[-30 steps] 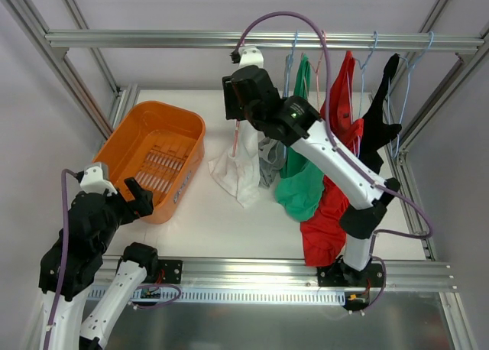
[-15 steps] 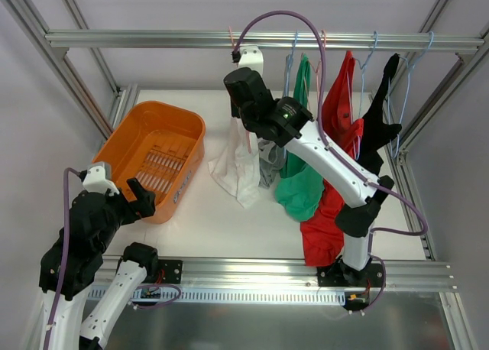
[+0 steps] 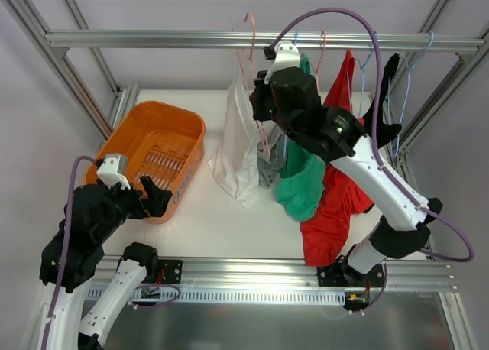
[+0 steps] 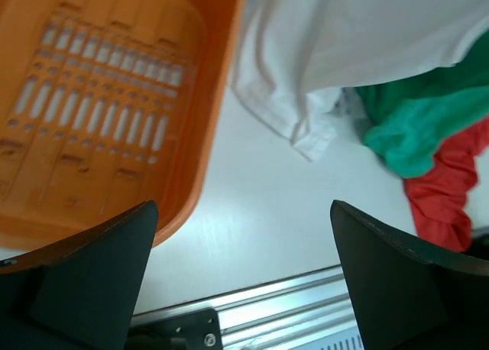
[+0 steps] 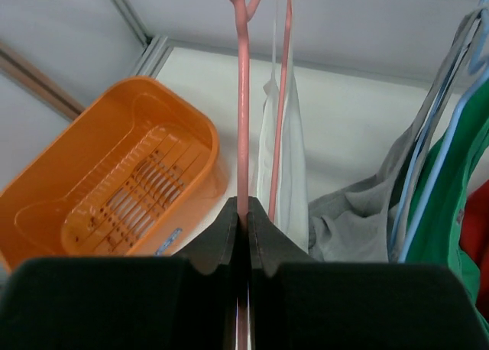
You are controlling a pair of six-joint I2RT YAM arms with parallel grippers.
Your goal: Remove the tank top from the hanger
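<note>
A white tank top (image 3: 235,147) hangs on a pink hanger (image 3: 252,56). My right gripper (image 3: 260,109) is shut on the hanger's wire just below the hook, which stands up by the top rail (image 3: 153,39). In the right wrist view the fingers (image 5: 227,228) pinch the pink wire (image 5: 242,121), and the white top (image 5: 286,166) hangs just beyond. My left gripper (image 3: 155,197) is open and empty, low by the near right corner of the orange basket (image 3: 134,128). In the left wrist view (image 4: 244,289) the white top's hem (image 4: 306,136) lies ahead.
Grey (image 3: 269,163), green (image 3: 302,186), red (image 3: 336,205) and black (image 3: 378,124) garments hang on blue hangers and a pink one to the right of the white top. The orange basket (image 4: 99,98) holds nothing. Aluminium frame posts stand on both sides.
My right gripper has moved right and up with the pink hanger, so the white top hangs higher and longer. My left gripper has shifted a little right, toward the top.
</note>
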